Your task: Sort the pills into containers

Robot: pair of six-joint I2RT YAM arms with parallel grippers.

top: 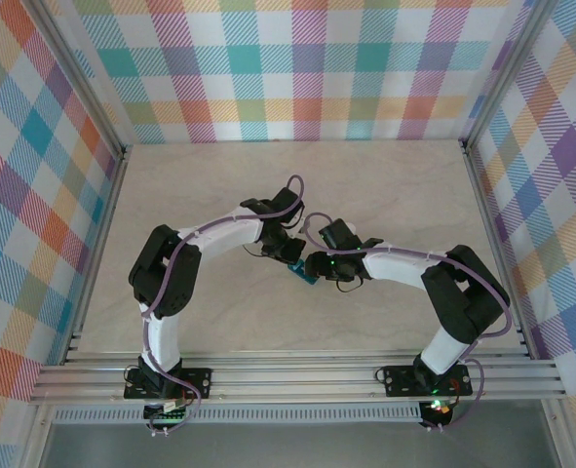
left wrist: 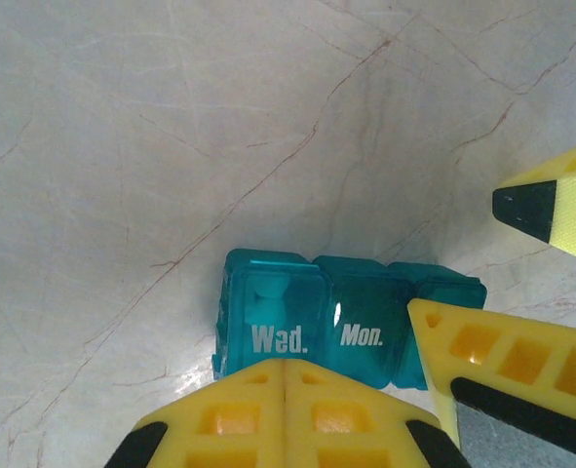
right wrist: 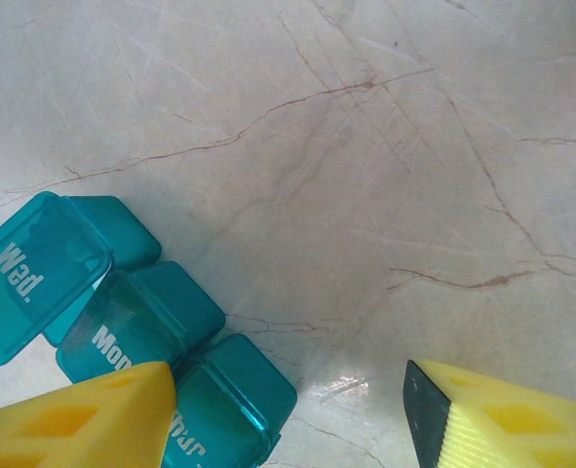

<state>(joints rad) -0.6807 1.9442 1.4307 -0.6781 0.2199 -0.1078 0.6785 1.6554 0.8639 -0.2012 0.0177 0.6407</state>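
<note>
The containers (left wrist: 317, 322) are a teal strip of three lidded compartments lying on the marble table, seen small between the two arms in the top view (top: 298, 272). My left gripper (left wrist: 286, 366) is shut, its yellow tips pressed together at the near edge of the "Wed." lid, with nothing visible between them. In the right wrist view the "Wed." lid (right wrist: 29, 278) stands tilted up. My right gripper (right wrist: 288, 390) is open: one finger (right wrist: 93, 414) rests over the end compartment, the other is over bare table. A pill shows faintly through the "Wed." lid.
The marble tabletop (top: 365, 195) stretches bare around the box, walled by checked panels (top: 307, 68) at the back and sides. Both arms crowd the middle, and my right gripper's fingers (left wrist: 507, 361) sit right beside my left gripper.
</note>
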